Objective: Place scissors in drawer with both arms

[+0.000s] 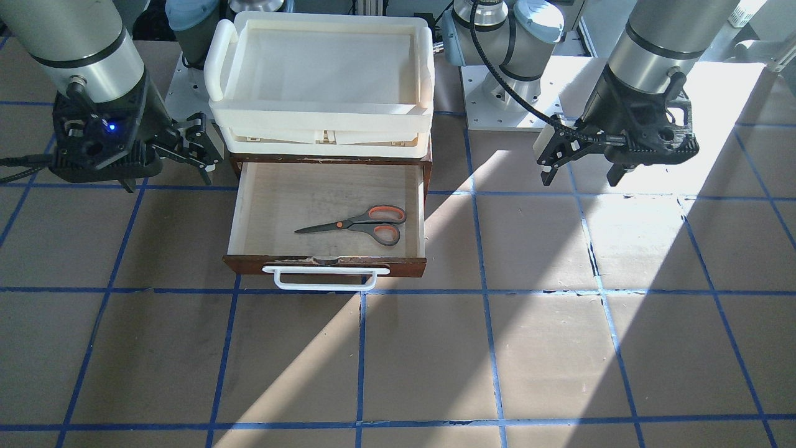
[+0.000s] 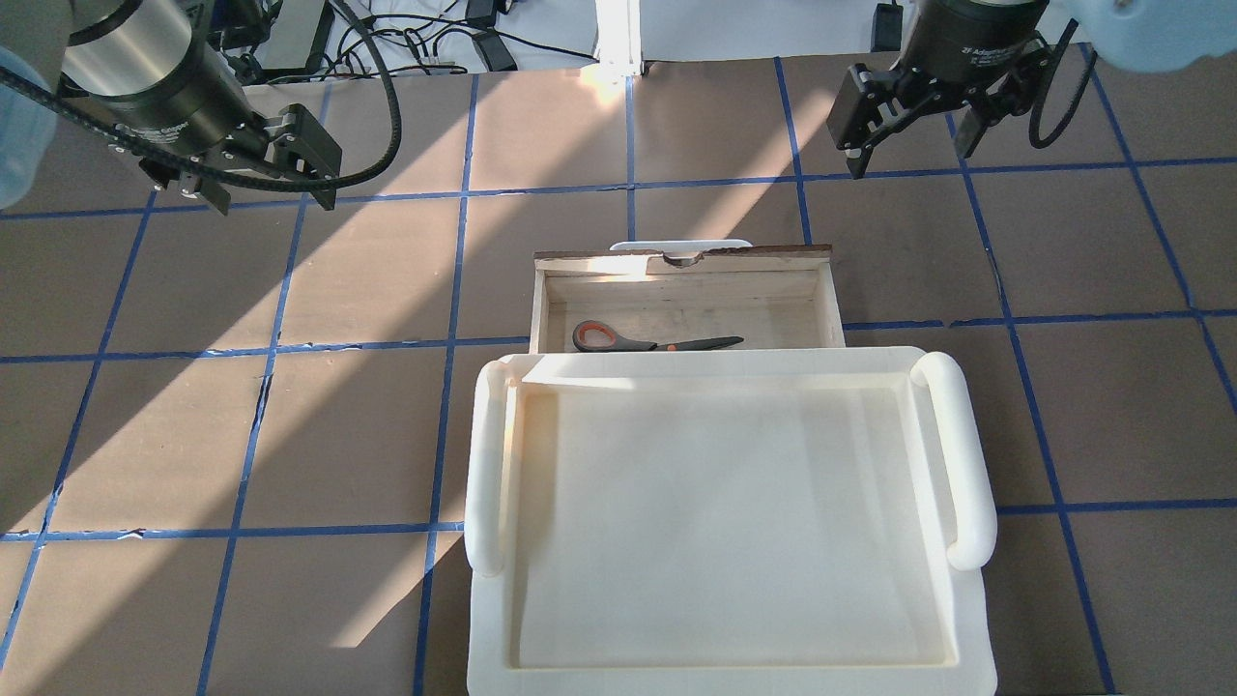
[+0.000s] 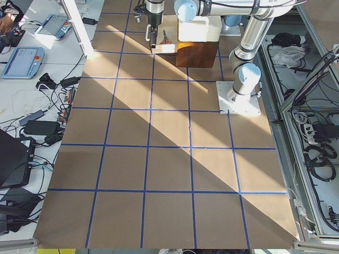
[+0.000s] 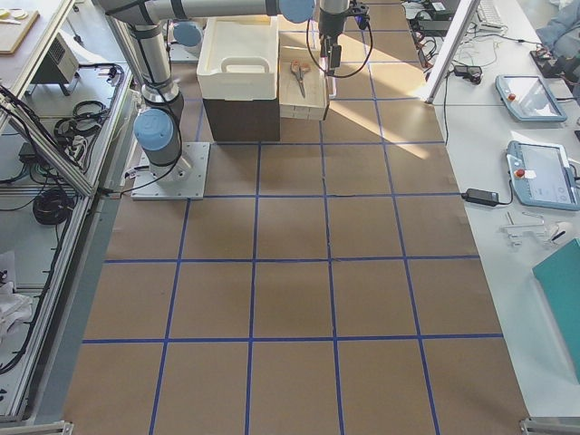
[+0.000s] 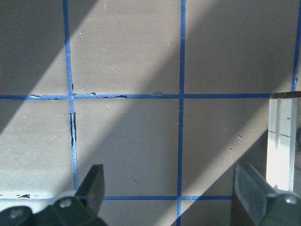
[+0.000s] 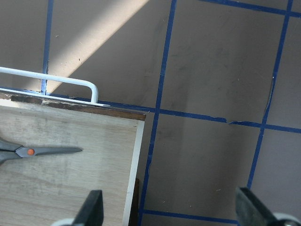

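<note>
The scissors [image 1: 367, 224] lie flat inside the open drawer [image 1: 245, 211], handles towards its right wall in the front-facing view. They also show in the overhead view [image 2: 647, 340] and the right wrist view [image 6: 37, 151]. The drawer's reddish-brown front carries a white bar handle [image 1: 323, 279]. My left gripper [image 1: 581, 174] hangs open and empty over bare table, well off to the drawer's side; it also shows in the overhead view [image 2: 275, 188]. My right gripper [image 1: 168, 182] is open and empty beside the drawer's other side; it also shows in the overhead view [image 2: 908, 155].
A cream plastic tray [image 2: 488, 464] sits on top of the cabinet, above the back of the drawer. The table is brown with a blue tape grid and bands of sunlight. Each arm's base [image 1: 497, 93] stands on its own side of the cabinet.
</note>
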`<action>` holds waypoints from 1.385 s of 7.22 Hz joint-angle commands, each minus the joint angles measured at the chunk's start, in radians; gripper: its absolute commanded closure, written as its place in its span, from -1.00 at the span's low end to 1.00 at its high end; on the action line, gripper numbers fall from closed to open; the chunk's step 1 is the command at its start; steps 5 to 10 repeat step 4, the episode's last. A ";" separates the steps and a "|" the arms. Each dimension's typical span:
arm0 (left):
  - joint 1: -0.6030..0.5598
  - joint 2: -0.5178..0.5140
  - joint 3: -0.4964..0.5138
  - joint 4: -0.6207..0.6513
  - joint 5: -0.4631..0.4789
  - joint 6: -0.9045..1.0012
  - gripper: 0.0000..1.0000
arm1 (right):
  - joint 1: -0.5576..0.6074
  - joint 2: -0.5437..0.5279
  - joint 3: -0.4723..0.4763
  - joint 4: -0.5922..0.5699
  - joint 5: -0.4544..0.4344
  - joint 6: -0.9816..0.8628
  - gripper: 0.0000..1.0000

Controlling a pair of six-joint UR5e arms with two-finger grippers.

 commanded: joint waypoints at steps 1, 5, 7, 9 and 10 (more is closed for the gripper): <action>-0.002 0.003 -0.001 0.000 -0.003 0.000 -1.00 | 0.002 0.002 0.002 0.000 0.000 0.007 -1.00; -0.004 0.011 -0.009 -0.001 -0.002 0.002 -1.00 | 0.002 -0.003 0.031 -0.015 -0.001 0.013 -1.00; -0.004 0.011 -0.009 -0.001 -0.002 0.002 -1.00 | 0.002 -0.003 0.031 -0.015 -0.001 0.013 -1.00; -0.004 0.011 -0.009 -0.001 -0.002 0.002 -1.00 | 0.002 -0.003 0.031 -0.015 -0.001 0.013 -1.00; -0.004 0.011 -0.009 -0.001 -0.002 0.002 -1.00 | 0.002 -0.003 0.031 -0.015 -0.001 0.013 -1.00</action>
